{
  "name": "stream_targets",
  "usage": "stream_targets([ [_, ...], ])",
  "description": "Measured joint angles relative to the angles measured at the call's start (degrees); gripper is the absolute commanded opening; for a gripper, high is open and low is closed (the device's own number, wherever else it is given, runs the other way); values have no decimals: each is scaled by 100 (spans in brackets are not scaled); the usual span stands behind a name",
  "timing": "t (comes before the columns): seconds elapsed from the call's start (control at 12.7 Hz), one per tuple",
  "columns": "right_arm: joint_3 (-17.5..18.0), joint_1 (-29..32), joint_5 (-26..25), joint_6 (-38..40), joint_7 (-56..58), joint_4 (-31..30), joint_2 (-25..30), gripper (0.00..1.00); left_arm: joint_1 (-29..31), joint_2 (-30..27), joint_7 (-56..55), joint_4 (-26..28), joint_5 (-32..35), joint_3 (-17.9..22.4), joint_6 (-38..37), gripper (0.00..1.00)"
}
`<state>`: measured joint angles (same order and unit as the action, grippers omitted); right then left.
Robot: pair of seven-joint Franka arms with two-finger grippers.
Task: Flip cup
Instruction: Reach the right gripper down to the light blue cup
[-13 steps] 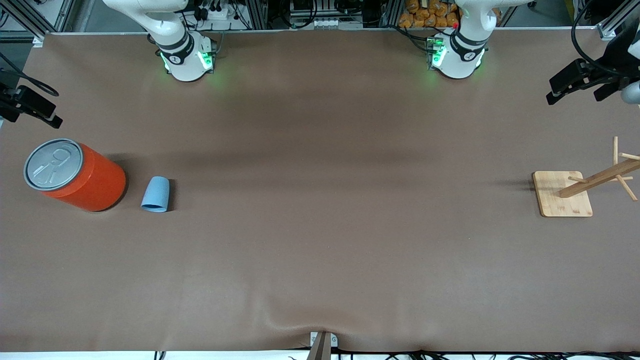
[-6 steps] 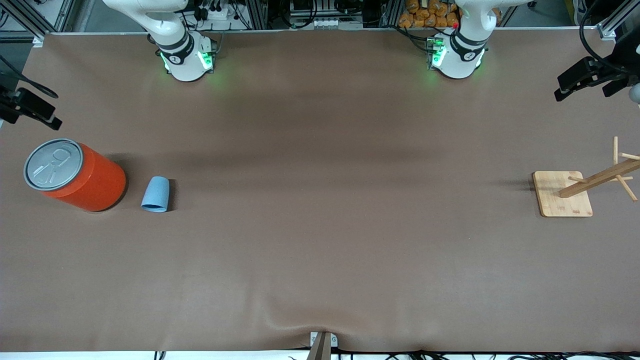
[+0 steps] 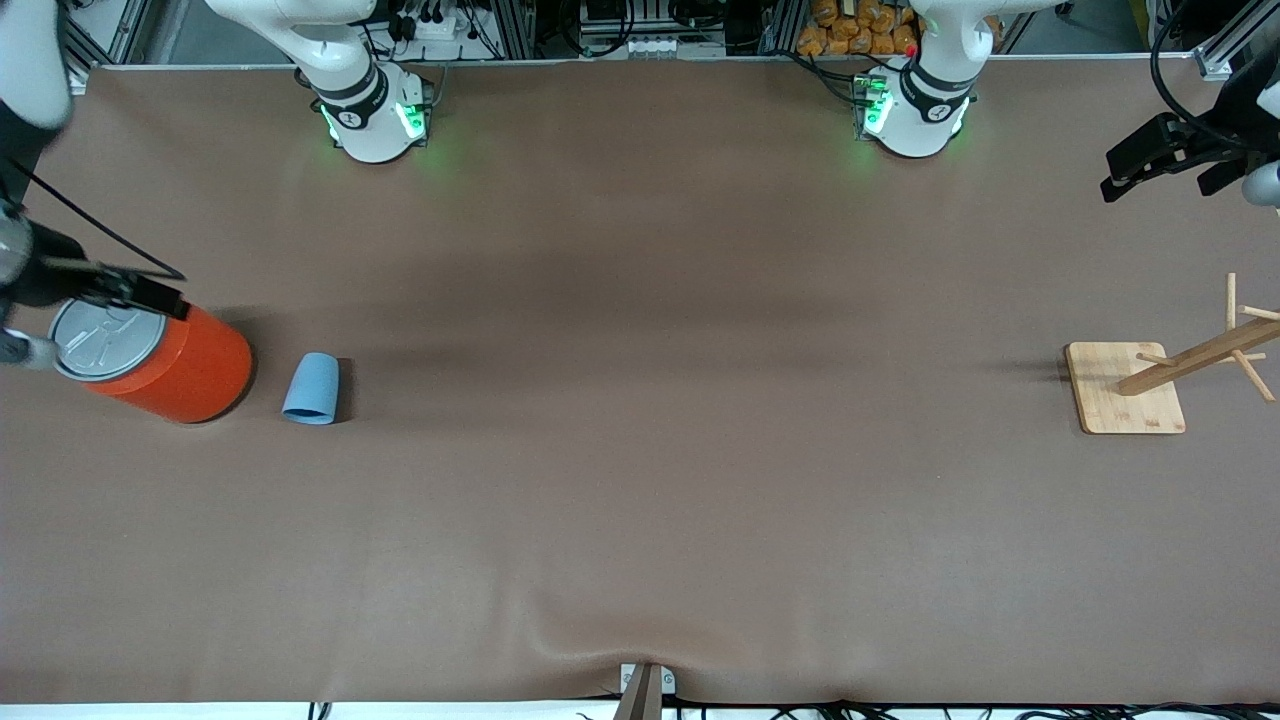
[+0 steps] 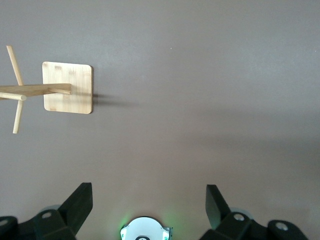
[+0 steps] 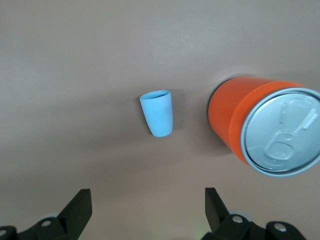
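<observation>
We see the right gripper (image 5: 145,212) spread wide, its 2 fingers (image 5: 77,207) holding nothing, up in the air over the can (image 3: 165,362) at the right arm's end of the table (image 3: 640,300). The left gripper (image 4: 147,210) is also wide and holds nothing, waiting high over the table's edge at the left arm's end, near the rack (image 3: 1150,385).

The cup (image 3: 311,388) sits just beside the can, not touching it, toward the table's middle. It appears to lie on its side. The can stands upright, grey pull-tab lid up. The rack stands on its square wooden base.
</observation>
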<state>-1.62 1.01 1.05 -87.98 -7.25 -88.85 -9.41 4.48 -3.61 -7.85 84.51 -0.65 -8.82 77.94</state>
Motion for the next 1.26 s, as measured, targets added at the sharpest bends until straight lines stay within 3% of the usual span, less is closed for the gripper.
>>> stream_targets([
  [0.32,16,-150,6,-975,0,-341,-792,100,7,1,444,5,0,1,0,100],
  [0.79,16,-198,59,-2958,5,-1943,-944,100,2,1,494,4,1,-1,0,100],
  [1.26,10,-199,56,-4046,232,-2527,-1357,100,-14,-1,499,-1,1,-74,0,100],
])
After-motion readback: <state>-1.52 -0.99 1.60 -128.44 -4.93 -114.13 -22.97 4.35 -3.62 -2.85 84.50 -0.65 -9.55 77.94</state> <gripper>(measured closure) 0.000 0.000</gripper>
